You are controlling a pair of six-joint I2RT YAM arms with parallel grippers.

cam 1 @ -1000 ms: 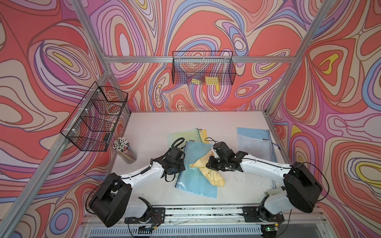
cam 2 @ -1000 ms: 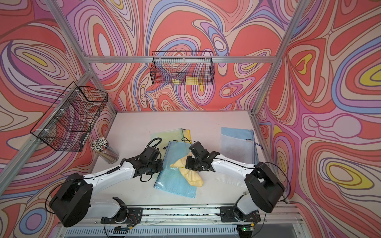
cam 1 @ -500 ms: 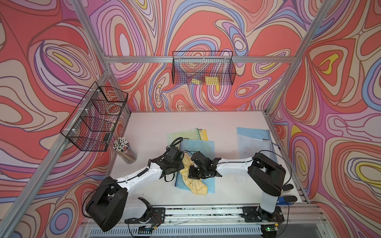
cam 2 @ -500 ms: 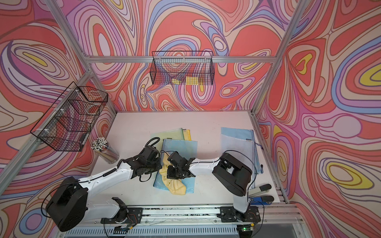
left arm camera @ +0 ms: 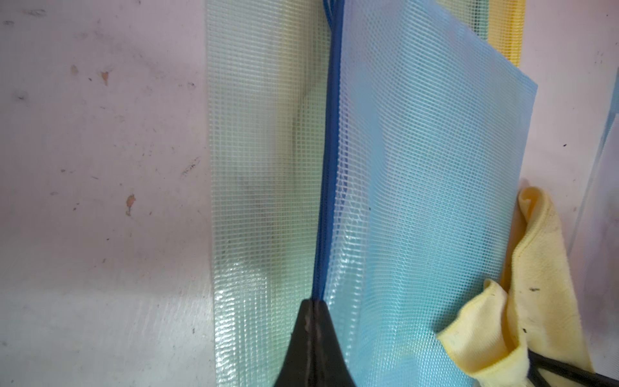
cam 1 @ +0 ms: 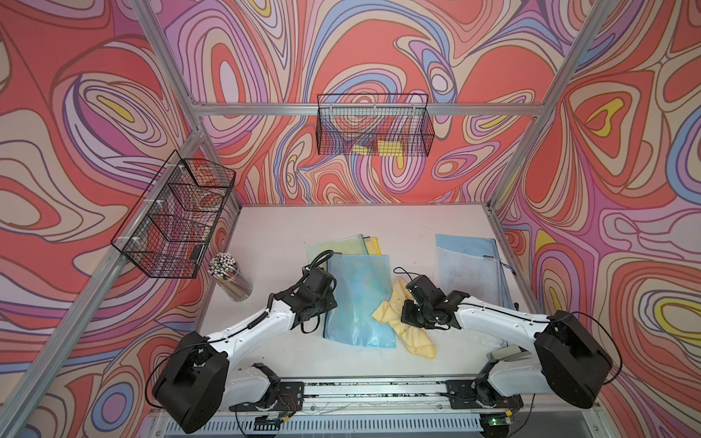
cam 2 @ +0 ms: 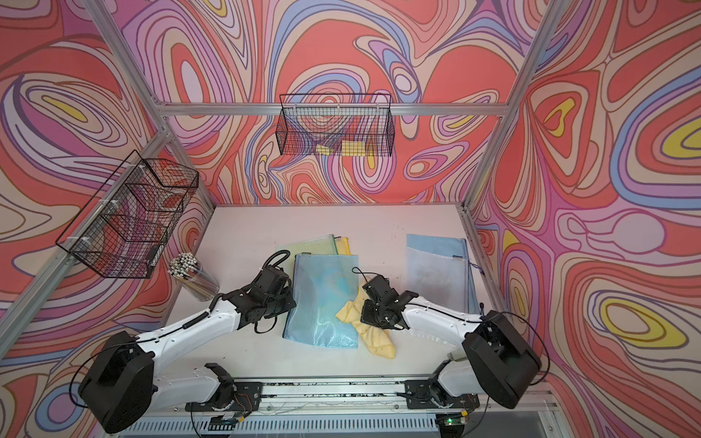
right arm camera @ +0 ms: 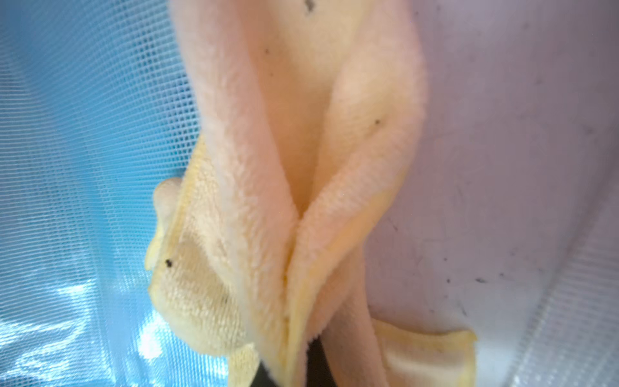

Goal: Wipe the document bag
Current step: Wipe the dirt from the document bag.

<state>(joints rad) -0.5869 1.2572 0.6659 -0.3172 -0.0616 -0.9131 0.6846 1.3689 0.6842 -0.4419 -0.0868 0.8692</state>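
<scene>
The blue bag (cam 1: 358, 299) lies flat at the front middle of the table (cam 1: 273, 235), overlapping a green bag (cam 1: 333, 244) behind it. The left gripper (left arm camera: 313, 306) is pinched tight on the bag's dark zip edge, on its left side, pinning it down. The right gripper (cam 1: 403, 317) is clamped on the yellow cloth (cam 1: 385, 314). The cloth sits at the bag's right edge, a fold on the mesh and the rest trailing onto the table toward the front.

To wipe well, I judge the left pinch should stay firm so the bag cannot slide. The right arm should ride low enough that a broad fold drags on the mesh. Each stroke should run toward the zip edge, stop short of the left fingers, then shift toward the back to cover fresh surface.

Half a second ago the cloth was beside the left gripper; it has come back to the right edge. The bag and left gripper have shifted a little.
</scene>
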